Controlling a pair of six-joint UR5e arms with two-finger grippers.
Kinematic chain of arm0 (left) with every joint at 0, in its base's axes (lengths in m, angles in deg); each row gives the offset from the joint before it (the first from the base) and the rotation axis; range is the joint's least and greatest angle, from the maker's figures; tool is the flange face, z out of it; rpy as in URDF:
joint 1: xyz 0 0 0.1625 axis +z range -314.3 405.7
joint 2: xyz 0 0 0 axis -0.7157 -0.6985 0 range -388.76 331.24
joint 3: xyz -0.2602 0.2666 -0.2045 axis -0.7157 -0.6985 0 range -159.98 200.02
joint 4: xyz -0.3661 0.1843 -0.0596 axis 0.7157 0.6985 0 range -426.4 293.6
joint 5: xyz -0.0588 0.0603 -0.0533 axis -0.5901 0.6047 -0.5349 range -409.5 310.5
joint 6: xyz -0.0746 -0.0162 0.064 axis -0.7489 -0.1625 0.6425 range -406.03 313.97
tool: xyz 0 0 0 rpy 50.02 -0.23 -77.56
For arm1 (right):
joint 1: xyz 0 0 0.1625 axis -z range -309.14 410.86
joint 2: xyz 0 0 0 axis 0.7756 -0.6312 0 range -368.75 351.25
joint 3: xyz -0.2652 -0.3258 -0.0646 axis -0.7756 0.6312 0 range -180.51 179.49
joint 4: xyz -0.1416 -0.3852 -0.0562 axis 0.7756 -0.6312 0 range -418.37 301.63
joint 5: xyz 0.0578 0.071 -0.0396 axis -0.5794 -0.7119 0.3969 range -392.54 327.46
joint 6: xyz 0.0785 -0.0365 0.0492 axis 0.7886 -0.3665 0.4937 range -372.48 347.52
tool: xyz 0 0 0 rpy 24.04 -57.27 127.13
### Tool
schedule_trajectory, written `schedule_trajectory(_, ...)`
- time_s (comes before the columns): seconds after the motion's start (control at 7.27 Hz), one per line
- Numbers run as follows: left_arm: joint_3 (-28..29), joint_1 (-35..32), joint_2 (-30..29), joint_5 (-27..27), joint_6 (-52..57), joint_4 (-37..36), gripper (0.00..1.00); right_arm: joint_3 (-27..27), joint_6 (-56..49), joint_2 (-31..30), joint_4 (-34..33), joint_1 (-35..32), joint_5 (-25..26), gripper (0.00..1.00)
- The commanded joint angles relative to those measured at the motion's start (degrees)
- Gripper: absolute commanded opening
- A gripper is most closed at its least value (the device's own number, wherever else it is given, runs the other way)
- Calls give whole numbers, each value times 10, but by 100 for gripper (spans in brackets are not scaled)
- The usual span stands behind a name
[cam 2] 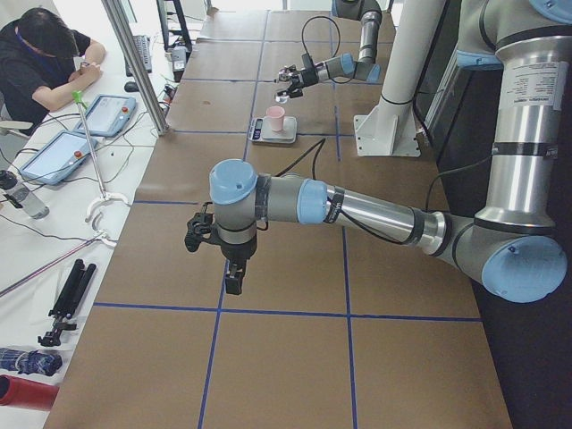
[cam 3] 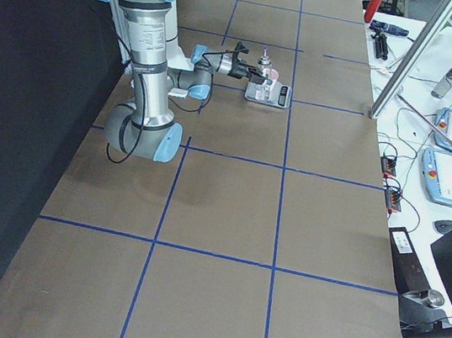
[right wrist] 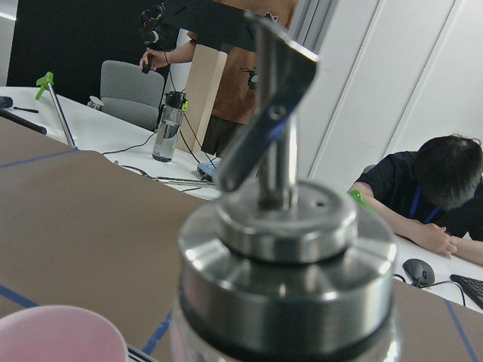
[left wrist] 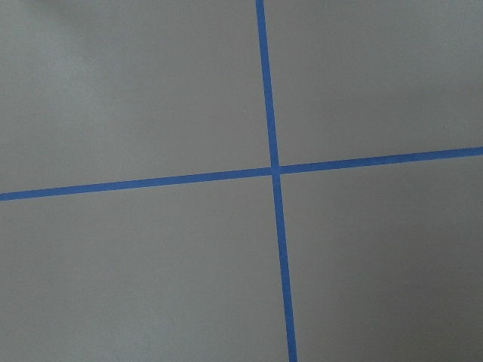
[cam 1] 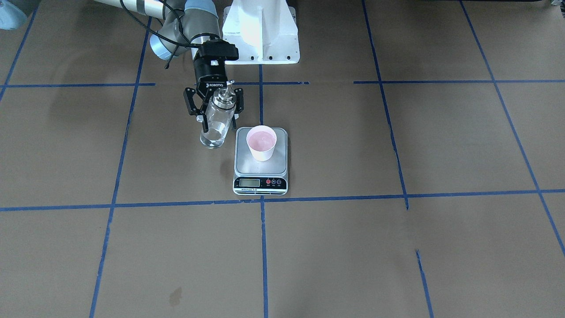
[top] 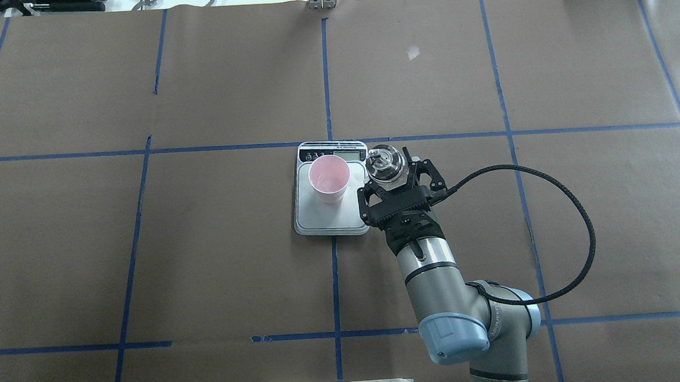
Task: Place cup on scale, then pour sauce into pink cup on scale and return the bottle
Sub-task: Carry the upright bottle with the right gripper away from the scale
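Two fingers of the right gripper bracket the glass bottle, upright just beside the scale; clamped or loose, can't tell. The pink cup sits on the scale. Nothing in the left gripper.

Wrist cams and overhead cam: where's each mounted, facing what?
Left wrist: faces down at table, tape cross; no gripper visible.
Right wrist: looks level over bottle toward operators; no fingers visible.
Overhead: behind robot, looks down on scale, right arm, right gripper around bottle.
Shared: right wrist and overhead both show bottle and cup.
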State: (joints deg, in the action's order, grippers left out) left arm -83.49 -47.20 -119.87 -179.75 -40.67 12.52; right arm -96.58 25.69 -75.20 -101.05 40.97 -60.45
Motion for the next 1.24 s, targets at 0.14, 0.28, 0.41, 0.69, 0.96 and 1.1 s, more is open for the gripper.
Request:
schedule_trajectory(0.14, 0, 0, 0, 0, 0, 7, 100, -31, 123, -62, 4, -2, -3, 0)
schedule_trajectory(0.28, 1, 0, 1, 0, 0, 17, 100, -45, 174, -82, 4, -5, -30, 0)
schedule_trajectory(0.41, 1, 0, 1, 0, 0, 18, 100, -63, 216, -117, 4, -13, -57, 0)
schedule_trajectory(0.69, -2, 0, 1, 0, 0, 19, 100, -82, 286, -181, 4, -39, -86, 0)
schedule_trajectory(0.96, -1, 0, 1, 1, 1, 26, 100, -82, 321, -218, 4, -59, -86, 0)
schedule_trajectory(1.1, -1, 0, 1, 2, 1, 26, 100, -82, 359, -234, 4, -65, -86, 0)
